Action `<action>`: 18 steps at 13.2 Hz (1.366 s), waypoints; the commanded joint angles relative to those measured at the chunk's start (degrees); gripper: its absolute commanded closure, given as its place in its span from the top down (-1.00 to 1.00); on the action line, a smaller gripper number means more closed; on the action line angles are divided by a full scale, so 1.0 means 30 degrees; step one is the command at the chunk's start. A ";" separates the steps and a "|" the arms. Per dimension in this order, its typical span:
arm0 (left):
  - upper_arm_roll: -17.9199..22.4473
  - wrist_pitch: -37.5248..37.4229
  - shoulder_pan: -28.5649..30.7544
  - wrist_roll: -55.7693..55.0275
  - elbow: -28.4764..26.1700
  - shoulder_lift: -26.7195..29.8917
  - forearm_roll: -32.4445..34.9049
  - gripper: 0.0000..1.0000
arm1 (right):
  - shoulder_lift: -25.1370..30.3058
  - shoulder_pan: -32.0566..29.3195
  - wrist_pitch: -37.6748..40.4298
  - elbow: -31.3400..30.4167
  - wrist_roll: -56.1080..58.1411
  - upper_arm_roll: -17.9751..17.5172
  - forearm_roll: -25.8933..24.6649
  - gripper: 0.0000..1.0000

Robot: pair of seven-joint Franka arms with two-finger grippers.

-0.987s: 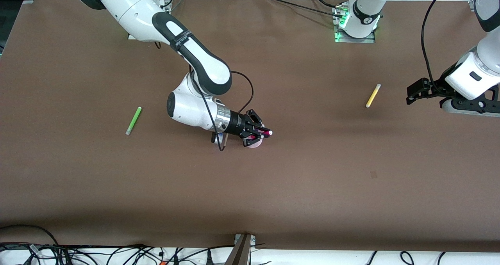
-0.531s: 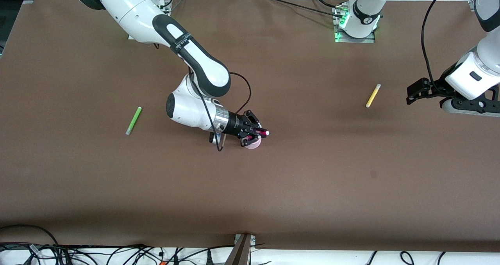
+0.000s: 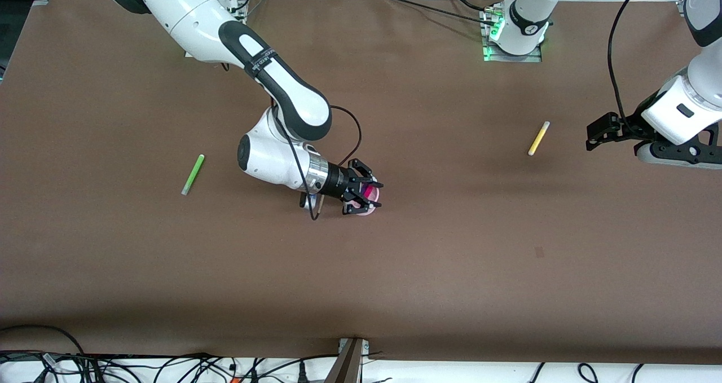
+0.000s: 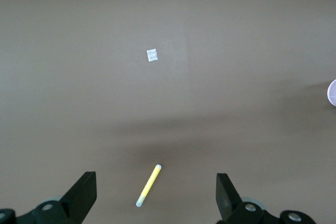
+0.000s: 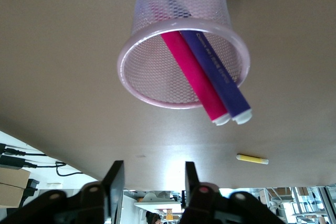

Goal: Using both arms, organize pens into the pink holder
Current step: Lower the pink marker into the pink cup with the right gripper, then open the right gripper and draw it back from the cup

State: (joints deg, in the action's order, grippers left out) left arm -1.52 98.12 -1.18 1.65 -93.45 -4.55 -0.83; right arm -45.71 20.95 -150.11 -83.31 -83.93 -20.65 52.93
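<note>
Two pens already lean in the cup (image 5: 184,61) right under my right claw (image 3: 365,198): the pink pen (image 5: 193,78) and the purple pen (image 5: 216,77), side by side, their pale caps poking out over the rim. My right claw hangs just over that cup with its fingers parted and nothing between them. The cup is light and see-through, and it stands alone near the middle of the surface (image 3: 451,247). My judgement is that this is where trouble starts. If I pull away at a slant, a finger could catch the rim or one of the jutting caps and tip the whole cup, spilling both pens. A straight lift looks safest to me.

Farther out, the green pen (image 3: 193,174) lies flat toward my right arm's end of the surface, well apart from the cup. The yellow pen (image 4: 148,185) lies flat toward my left arm's end, and my left claw (image 4: 156,198) waits over the surface near it, spread wide and empty. Both pens are slim and round, so a pinch off centre could roll them away. If both my arms go for the cup together, they could knock each other or the cup.
</note>
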 commanded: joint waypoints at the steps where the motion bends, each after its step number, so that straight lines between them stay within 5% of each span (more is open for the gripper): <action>1: 0.0154 -0.0508 -0.0105 0.0565 0.0534 -0.0328 -0.0426 1.00 | 0.1200 -0.0098 -0.0003 -0.0648 -0.0060 0.0321 -0.0908 0.98; 3: 0.0125 -0.0538 -0.0105 0.0565 0.0534 -0.0328 -0.0426 1.00 | 0.2135 -0.0098 -0.0003 -0.1405 -0.0060 0.0496 -0.4297 0.99; 5: 0.0125 -0.0538 -0.0105 0.0565 0.0504 -0.0357 -0.0426 1.00 | 0.3044 -0.0098 0.0113 -0.1937 0.0376 0.1490 -0.5833 1.00; 9: 0.0125 -0.0538 -0.0134 0.0536 0.0533 -0.0445 -0.0426 1.00 | 0.5004 -0.0098 0.3618 -0.1908 0.4411 0.3596 -0.6717 1.00; 16: 0.0125 -0.0538 -0.0134 0.0535 0.0504 -0.0475 -0.0426 1.00 | 1.0162 -0.0069 1.5801 -0.1996 1.6469 1.0273 -0.7501 1.00; 18: 0.0125 -0.0538 -0.0134 0.0535 0.0475 -0.0475 -0.0426 1.00 | 1.1856 -0.0069 1.7074 -0.2985 1.8216 1.1565 -0.8296 1.00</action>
State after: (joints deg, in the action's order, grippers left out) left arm -1.54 97.70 -1.39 1.65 -93.41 -5.48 -0.83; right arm -15.40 20.22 -100.76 -87.38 -34.14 11.46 30.24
